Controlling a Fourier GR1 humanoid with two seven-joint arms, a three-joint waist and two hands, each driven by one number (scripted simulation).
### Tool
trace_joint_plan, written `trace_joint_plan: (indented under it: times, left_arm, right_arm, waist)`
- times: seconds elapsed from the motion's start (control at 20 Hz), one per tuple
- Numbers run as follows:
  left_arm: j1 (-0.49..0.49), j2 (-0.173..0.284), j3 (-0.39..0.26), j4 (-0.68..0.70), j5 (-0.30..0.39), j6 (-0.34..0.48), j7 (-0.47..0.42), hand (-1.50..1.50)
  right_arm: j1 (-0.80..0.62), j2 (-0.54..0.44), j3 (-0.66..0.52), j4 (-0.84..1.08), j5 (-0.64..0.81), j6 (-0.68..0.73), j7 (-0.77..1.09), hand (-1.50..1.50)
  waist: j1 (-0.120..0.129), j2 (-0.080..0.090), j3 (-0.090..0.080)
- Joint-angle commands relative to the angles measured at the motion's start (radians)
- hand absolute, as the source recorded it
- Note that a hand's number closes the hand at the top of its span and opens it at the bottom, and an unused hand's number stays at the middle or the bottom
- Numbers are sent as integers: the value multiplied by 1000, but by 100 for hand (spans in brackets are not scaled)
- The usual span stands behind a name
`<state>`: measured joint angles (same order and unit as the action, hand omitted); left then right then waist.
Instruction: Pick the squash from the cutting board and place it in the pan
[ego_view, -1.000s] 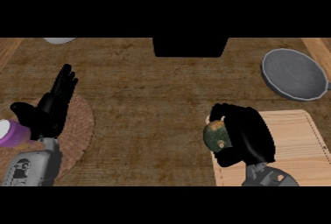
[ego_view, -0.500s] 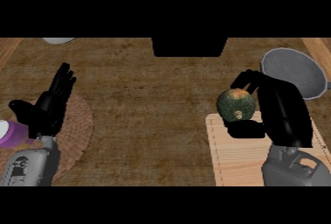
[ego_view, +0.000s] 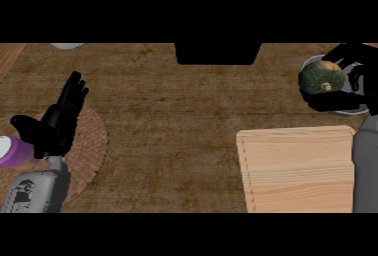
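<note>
At the far left edge we log a purple cup (ego_view: 13, 151), mostly cut off by the frame, its contents not visible to us. It sits at the edge of a round woven mat (ego_view: 90, 150). Over that mat we list the left hand (ego_view: 53, 131), fingers straight and pointing up, thumb spread, holding nothing. At top left we note a pale dish (ego_view: 68, 46), only its lower rim showing. At top centre, a black block (ego_view: 218, 53) on the wooden counter (ego_view: 177, 115). Lower right, the light wooden cutting board (ego_view: 299, 170), nothing lying on it. At upper right we record the right hand (ego_view: 347, 97), fingers and thumb curled round the green squash (ego_view: 321, 77), held above the grey pan (ego_view: 336, 109), which is largely hidden behind hand and squash.
</note>
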<state>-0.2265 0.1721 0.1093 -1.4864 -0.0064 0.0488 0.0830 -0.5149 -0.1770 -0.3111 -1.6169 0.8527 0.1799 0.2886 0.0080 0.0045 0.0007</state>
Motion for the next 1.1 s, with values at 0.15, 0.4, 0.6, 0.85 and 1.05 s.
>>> trace_joint_plan:
  times: [0.15,0.4,0.6,0.85,1.05]
  left_arm:
    - [-29,-1,-5,17,-16,8,5,0]
    - [-48,-11,-17,27,-2,-14,-13,0]
    - [-37,-2,-15,17,14,-39,-18,0]
    - [-64,-7,-21,-9,13,-30,18,0]
    - [-43,-38,-54,-6,-15,-12,-4,0]
  right_arm:
    - [-101,-197,-161,485,-22,-193,-284,150]
    - [-173,-309,-175,770,94,-376,-386,150]
    - [-219,-345,-231,968,65,-480,-488,150]
    - [-279,-435,-263,1149,60,-492,-559,150]
    - [-299,-408,-302,1264,9,-439,-557,-150]
  waist:
    - [16,6,1]
    - [44,21,2]
    - [66,29,5]
    - [81,30,6]
    - [87,32,7]
